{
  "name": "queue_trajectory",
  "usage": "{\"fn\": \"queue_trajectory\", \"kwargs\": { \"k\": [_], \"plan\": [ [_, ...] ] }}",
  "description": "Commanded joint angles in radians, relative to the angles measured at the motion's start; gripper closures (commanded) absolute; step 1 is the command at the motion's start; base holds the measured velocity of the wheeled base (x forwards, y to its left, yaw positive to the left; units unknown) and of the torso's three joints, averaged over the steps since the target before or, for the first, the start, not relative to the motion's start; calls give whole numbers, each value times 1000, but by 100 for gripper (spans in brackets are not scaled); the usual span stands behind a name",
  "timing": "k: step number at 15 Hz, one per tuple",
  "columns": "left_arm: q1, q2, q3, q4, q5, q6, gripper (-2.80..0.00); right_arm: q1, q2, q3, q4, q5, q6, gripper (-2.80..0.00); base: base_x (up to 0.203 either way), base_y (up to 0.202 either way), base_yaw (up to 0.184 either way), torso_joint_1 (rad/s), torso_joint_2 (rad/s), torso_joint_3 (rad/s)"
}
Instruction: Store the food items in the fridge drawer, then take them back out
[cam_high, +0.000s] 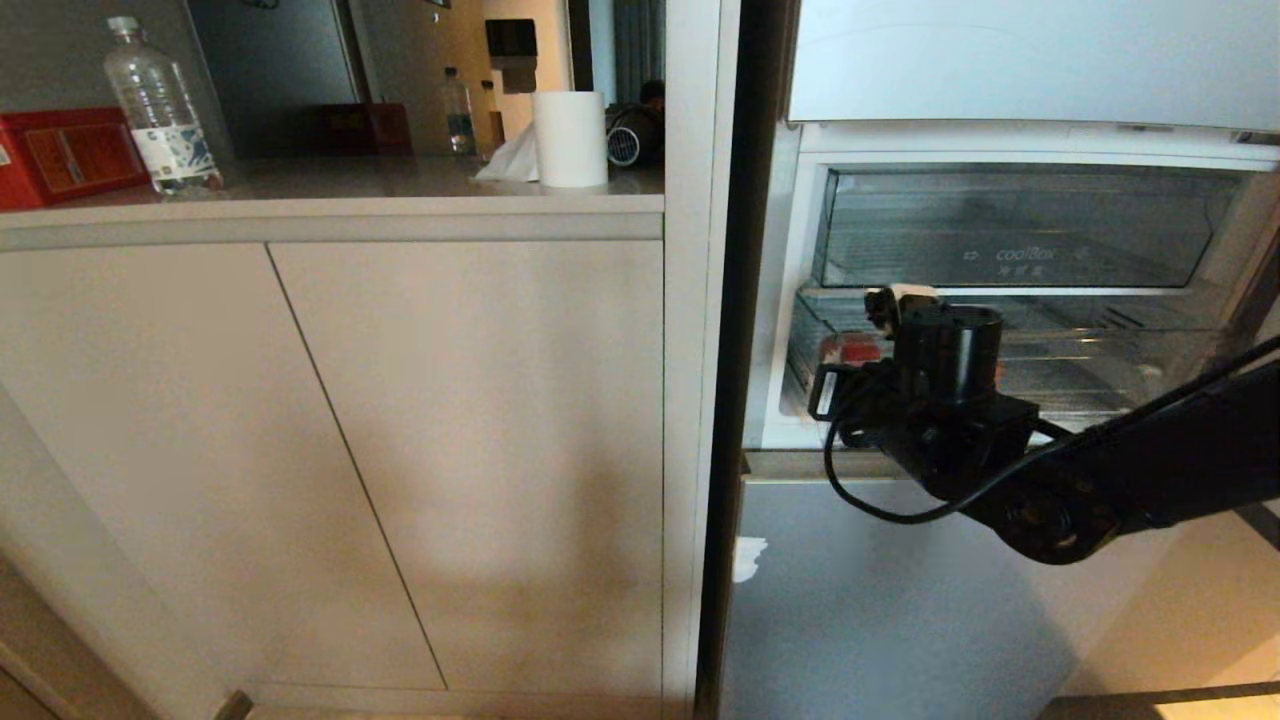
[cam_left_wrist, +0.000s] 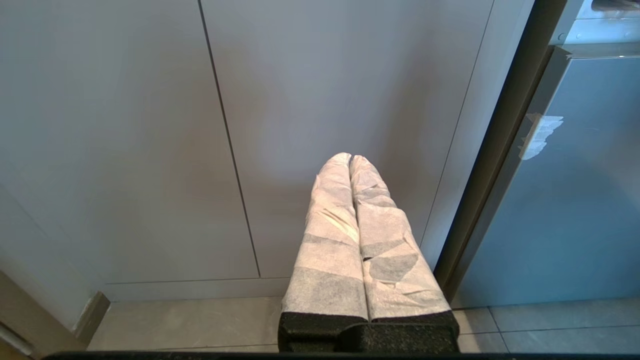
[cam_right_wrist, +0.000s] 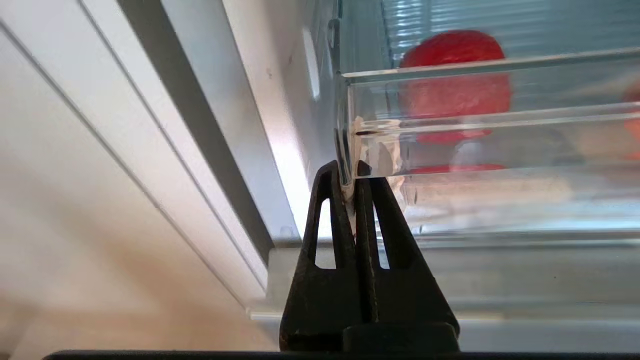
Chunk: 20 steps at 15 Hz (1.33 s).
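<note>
Where pale cabinets (cam_high: 400, 450) meet the open fridge, right gripper (cam_right_wrist: 350, 172) reaches level, fingers closed on the drawer's clear front wall, tips at the drawer (cam_right_wrist: 500, 125) corner. Red item (cam_right_wrist: 455, 82) lies inside, just beyond. Left gripper (cam_left_wrist: 350, 159) closed, facing cabinets.

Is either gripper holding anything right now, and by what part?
Right gripper is shut on the fridge drawer, pinching its clear front wall at the corner. Left gripper is shut, empty.
</note>
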Motion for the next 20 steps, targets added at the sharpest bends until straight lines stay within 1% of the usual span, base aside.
{"fn": "queue_trajectory", "kwargs": {
  "k": [1, 5, 8, 9, 11, 13, 14, 16, 18, 20],
  "plan": [
    [0, -2, 0, 1, 0, 0, 0, 31, -81, 74, -4, -4, 12, 0, 0, 0, 0, 0, 0, 0],
    [0, -2, 0, 0, 0, 0, 0, 59, -127, 134, -4, -7, 15, 0, 0, 0, 0, 0, 0, 0],
    [0, -2, 0, 0, 0, 0, 0, 62, -144, 170, -4, -14, 15, 0, 0, 0, 0, 0, 0, 0],
    [0, -2, 0, 0, 0, 0, 0, 63, -145, 180, -4, -16, 14, -280, 0, 0, 0, 0, 0, 0],
    [0, -2, 0, 0, 0, 0, 0, 67, -171, 207, -1, -16, 14, -280, 0, 0, 0, 0, 0, 0],
    [0, -2, 0, 0, 0, 0, 0, 95, -223, 253, 1, -17, 15, -280, 0, 0, 0, 0, 0, 0],
    [0, -2, 0, 0, 0, 0, 0, 116, -254, 278, 4, -27, 15, -280, 0, 0, 0, 0, 0, 0],
    [0, -2, 0, 0, 0, 0, 0, 161, -323, 345, 7, -73, 15, -280, 0, 0, 0, 0, 0, 0],
    [0, -2, 0, 0, 0, 0, 0, 174, -403, 392, 22, -91, 15, -280, 0, 0, 0, 0, 0, 0],
    [0, -2, 0, 0, 0, 0, 0, 170, -488, 405, 78, -96, 14, -280, 0, 0, 0, 0, 0, 0]
  ]
}}
